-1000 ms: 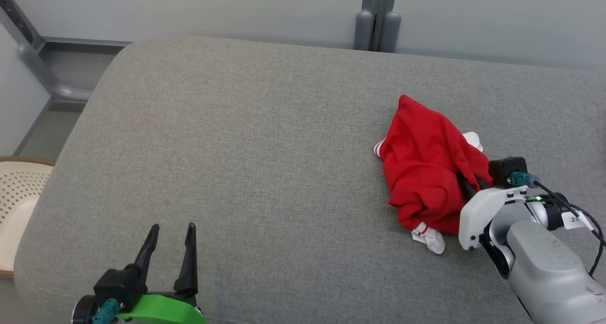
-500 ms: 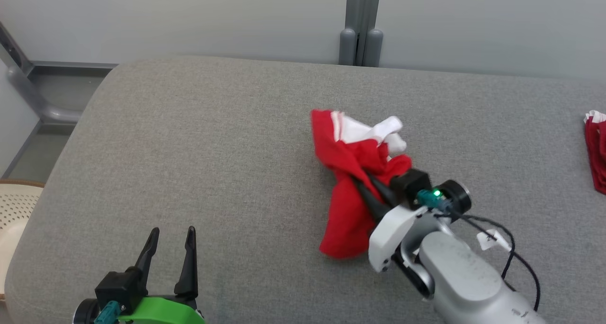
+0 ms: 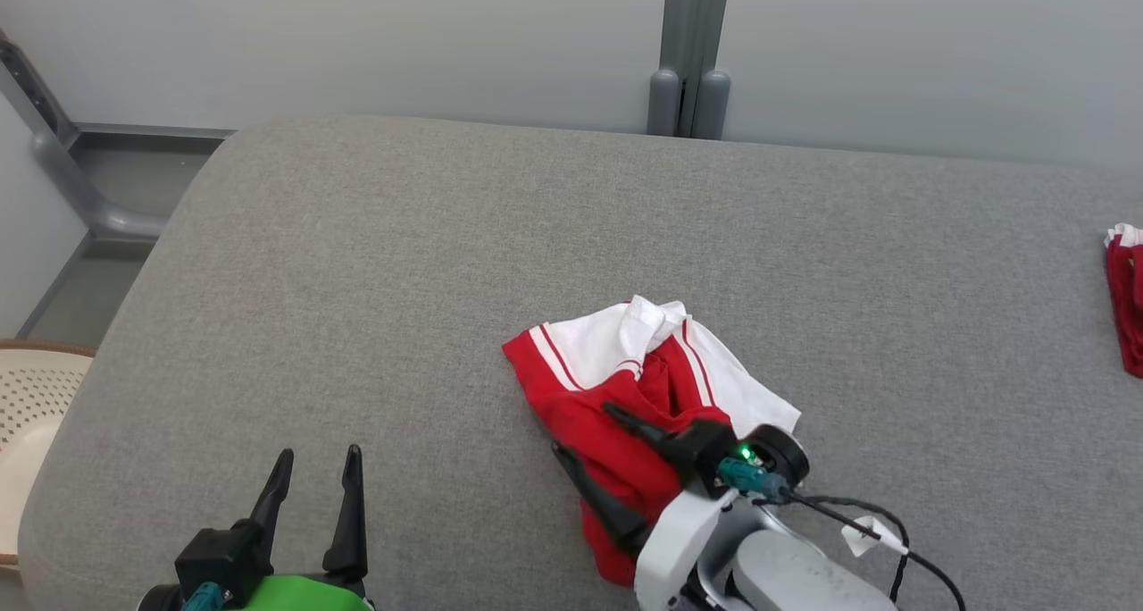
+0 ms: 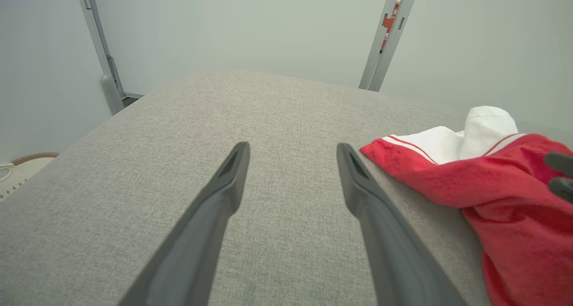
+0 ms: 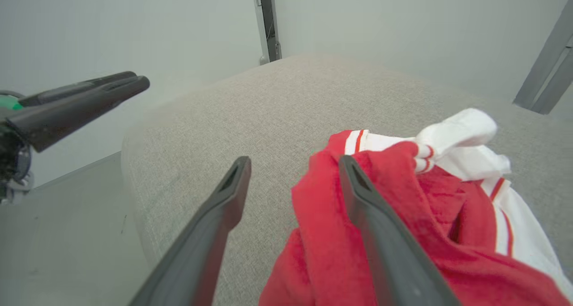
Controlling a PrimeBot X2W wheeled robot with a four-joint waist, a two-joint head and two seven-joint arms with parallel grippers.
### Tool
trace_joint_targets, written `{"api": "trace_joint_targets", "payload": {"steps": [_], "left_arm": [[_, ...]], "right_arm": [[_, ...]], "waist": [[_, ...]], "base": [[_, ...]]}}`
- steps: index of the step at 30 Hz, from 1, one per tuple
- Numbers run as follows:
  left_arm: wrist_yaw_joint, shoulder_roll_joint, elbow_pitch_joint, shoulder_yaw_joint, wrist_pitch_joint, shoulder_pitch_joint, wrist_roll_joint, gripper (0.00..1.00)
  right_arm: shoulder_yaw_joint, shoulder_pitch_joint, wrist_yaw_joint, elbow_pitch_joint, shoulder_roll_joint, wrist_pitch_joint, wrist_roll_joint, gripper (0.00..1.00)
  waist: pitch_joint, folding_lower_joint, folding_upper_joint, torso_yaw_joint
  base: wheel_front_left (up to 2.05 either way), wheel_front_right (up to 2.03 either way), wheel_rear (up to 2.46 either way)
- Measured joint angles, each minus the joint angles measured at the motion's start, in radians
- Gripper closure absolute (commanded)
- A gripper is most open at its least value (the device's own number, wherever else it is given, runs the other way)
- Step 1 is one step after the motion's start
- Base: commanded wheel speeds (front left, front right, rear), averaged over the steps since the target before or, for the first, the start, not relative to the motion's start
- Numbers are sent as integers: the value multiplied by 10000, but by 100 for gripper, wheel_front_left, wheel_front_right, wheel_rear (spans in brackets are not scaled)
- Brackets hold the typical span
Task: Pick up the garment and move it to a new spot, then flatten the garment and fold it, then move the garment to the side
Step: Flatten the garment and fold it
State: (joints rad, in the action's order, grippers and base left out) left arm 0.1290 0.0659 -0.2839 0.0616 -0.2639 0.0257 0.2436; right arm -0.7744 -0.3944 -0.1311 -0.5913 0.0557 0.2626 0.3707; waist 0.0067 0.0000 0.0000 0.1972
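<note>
The garment [image 3: 625,388], red with white striped panels, lies crumpled on the grey padded surface [image 3: 402,263], near its front middle. My right gripper [image 3: 585,428] stands open over the garment's near left part. One finger rests above the red cloth and the other is by its left edge. In the right wrist view the garment [image 5: 416,216] bunches to the right of the gripper [image 5: 295,163], with some red cloth between the spread fingers. My left gripper [image 3: 320,455] is open at the lower left, apart from the garment [image 4: 488,180], and holds nothing [image 4: 293,149].
Another red and white cloth [image 3: 1127,298] lies at the surface's right edge. A cream perforated basket [image 3: 36,388] stands off the left side. A grey post [image 3: 689,57] runs up the back wall. My left gripper [image 5: 89,95] shows at the right wrist view's upper left.
My right gripper carried the garment left and nearer, then opened and let it drop onto the surface. The camera shifted as well. The left gripper stayed open.
</note>
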Motion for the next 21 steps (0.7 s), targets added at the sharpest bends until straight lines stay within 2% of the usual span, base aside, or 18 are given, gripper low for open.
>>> {"api": "trace_joint_targets", "payload": {"steps": [4, 9, 15, 21], "left_arm": [[0, 0, 31, -151, 0, 58, -79, 0], [0, -33, 105, -163, 0, 98, -107, 0], [0, -73, 148, 4, 0, 51, -119, 0], [0, -96, 134, 79, 0, -122, -117, 0]], "right_arm": [[846, 19, 0, 1045, 587, 0, -77, 0], [2023, 51, 0, 1133, 1386, 2, -387, 0], [2629, -324, 0, -336, 1852, 0, -671, 0], [2531, -865, 0, -2301, 1724, 2, -564, 0]], "waist": [[-107, 0, 0, -148], [-144, 0, 0, -287], [55, 0, 0, -220], [398, 0, 0, 10]], "base": [[0, 0, 0], [0, 0, 0], [0, 0, 0], [0, 0, 0]]}}
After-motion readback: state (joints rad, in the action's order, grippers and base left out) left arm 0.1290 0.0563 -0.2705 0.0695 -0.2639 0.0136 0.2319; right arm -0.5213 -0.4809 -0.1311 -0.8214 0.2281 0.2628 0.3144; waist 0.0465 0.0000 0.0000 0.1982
